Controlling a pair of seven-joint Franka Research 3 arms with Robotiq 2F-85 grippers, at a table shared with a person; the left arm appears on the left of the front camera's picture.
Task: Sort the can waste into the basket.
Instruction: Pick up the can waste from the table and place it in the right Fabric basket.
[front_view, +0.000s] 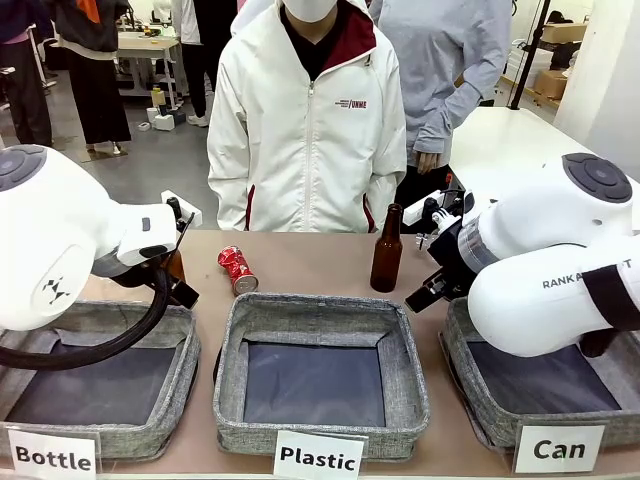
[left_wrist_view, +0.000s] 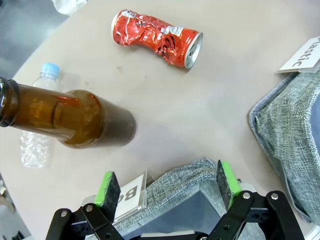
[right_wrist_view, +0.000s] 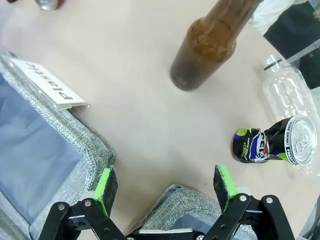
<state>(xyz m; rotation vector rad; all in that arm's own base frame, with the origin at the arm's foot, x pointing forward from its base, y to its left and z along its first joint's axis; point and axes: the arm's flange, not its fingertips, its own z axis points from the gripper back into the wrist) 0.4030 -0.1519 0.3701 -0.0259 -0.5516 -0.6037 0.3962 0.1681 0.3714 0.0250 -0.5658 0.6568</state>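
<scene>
A crushed red can (front_view: 238, 270) lies on the table behind the middle basket; in the left wrist view the red can (left_wrist_view: 157, 37) lies well beyond my fingers. A dark blue can (right_wrist_view: 270, 145) with a green rim stands to the right of my right gripper (right_wrist_view: 167, 187), which is open above the rim of the Can basket (right_wrist_view: 172, 200). That grey basket (front_view: 460, 370) sits front right, behind its "Can" card (front_view: 560, 450). My left gripper (left_wrist_view: 167, 187) is open and holds nothing, over the edge of the Bottle basket (left_wrist_view: 175, 182).
A brown bottle (left_wrist_view: 70, 117) and a clear plastic bottle (left_wrist_view: 37, 130) are close ahead of the left gripper. Another brown bottle (front_view: 387, 250) and a clear plastic bottle (right_wrist_view: 287, 92) are near the right gripper. The Plastic basket (front_view: 230, 350) is in the middle. A person stands at the far side.
</scene>
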